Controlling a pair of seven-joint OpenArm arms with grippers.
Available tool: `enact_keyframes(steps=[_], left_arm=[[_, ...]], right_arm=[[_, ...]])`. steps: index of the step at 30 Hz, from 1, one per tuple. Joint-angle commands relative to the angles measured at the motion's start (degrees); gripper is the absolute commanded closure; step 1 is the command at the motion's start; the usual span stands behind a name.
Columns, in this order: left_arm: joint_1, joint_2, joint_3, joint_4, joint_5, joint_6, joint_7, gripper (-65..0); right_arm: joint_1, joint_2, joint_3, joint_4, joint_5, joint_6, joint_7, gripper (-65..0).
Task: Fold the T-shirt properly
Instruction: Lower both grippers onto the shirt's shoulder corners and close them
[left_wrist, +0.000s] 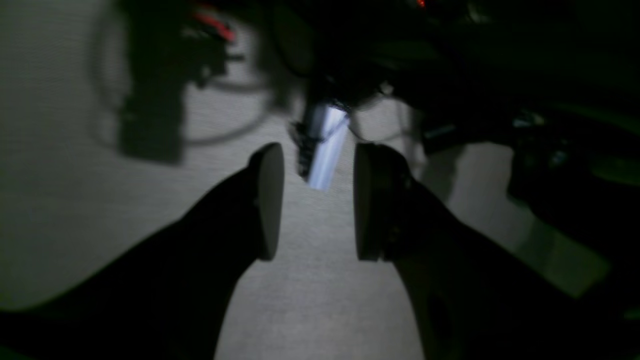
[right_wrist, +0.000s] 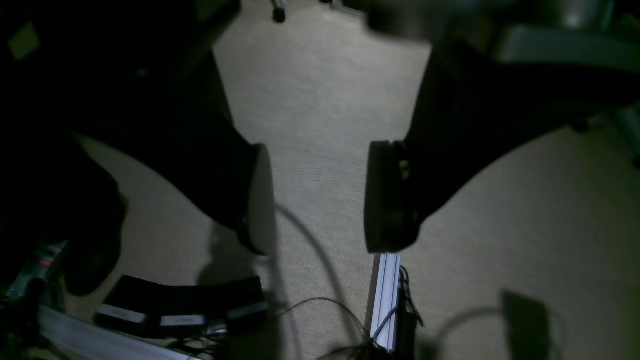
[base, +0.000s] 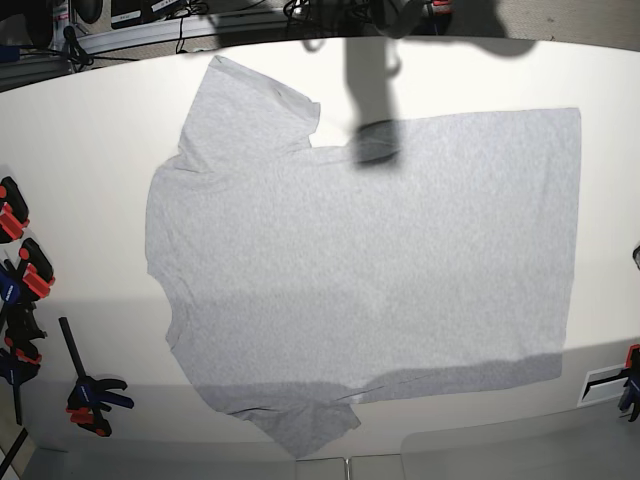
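In the base view the T-shirt lies spread flat on the white table, plain grey side up. Its sleeves point to the upper left and lower left, and its hem runs down the right. No arm shows in that view. In the left wrist view my left gripper stands open with nothing between its pads, over grey carpet. The right wrist view shows my right gripper part open and empty, also above carpet. Neither wrist view shows the T-shirt.
Red and blue clamps and another clamp sit along the table's left edge. A dark shadow falls on the shirt's top edge. Below the right gripper are an aluminium rail, cables and a black box.
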Motion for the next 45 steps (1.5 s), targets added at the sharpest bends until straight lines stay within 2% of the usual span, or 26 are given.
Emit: enact_keyframes(steps=[1, 4, 7, 10, 13, 27, 31, 35, 38, 43, 45], left_arm=[[3.3, 0.0, -1.8, 3.2, -1.2, -0.2, 1.6, -21.1], [8.2, 0.0, -7.8, 13.1, -3.9, -0.2, 6.0, -21.1], [11.5, -0.1, -12.8, 21.4, -7.3, -0.3, 5.8, -21.1], [12.3, -0.1, -15.5, 27.5, -7.8, -0.5, 6.0, -21.1], [11.8, -0.1, -16.4, 31.1, -7.8, -0.5, 5.6, -21.1], [8.5, 1.1, -16.4, 43.4, -7.8, -0.5, 6.6, -21.1], [6.7, 1.1, -16.4, 44.8, -7.7, -0.5, 6.7, -21.1], [4.6, 2.4, -16.3, 44.8, -6.7, -0.7, 6.8, -21.1], [0.5, 3.9, -16.2, 44.7, -6.7, -0.7, 5.3, -21.1], [-9.2, 3.8, -16.2, 44.7, -6.7, -0.7, 5.3, -21.1], [-11.3, 3.8, -16.2, 44.7, -6.7, -0.7, 5.3, -21.1]], right_arm=[[-3.2, 1.0, 1.6, 2.9, 0.1, 0.4, -0.4, -27.9], [-7.5, 1.2, 6.1, 11.6, 0.1, 0.4, -1.4, -27.9], [-7.5, 1.0, 9.8, 18.6, 0.1, 1.2, -2.8, -27.9], [-7.5, 1.1, 12.4, 23.2, 1.9, 1.3, -3.3, -27.9], [-7.5, 1.1, 13.9, 27.3, 4.4, 1.3, -2.6, -27.9], [-7.5, 1.0, 14.3, 43.7, 3.9, 1.7, -2.7, -27.9], [-3.7, 0.5, 14.3, 44.9, 4.0, 2.2, -2.6, -27.9], [0.9, -3.8, 14.3, 44.9, 4.0, 4.2, -2.5, -27.9], [6.6, -6.0, 14.2, 44.9, 4.0, 7.2, -2.5, -27.9], [16.6, -6.9, 14.2, 44.9, 4.0, 12.8, -2.9, -27.9], [18.9, -6.9, 14.2, 44.9, 4.0, 14.6, -5.0, -27.9]])
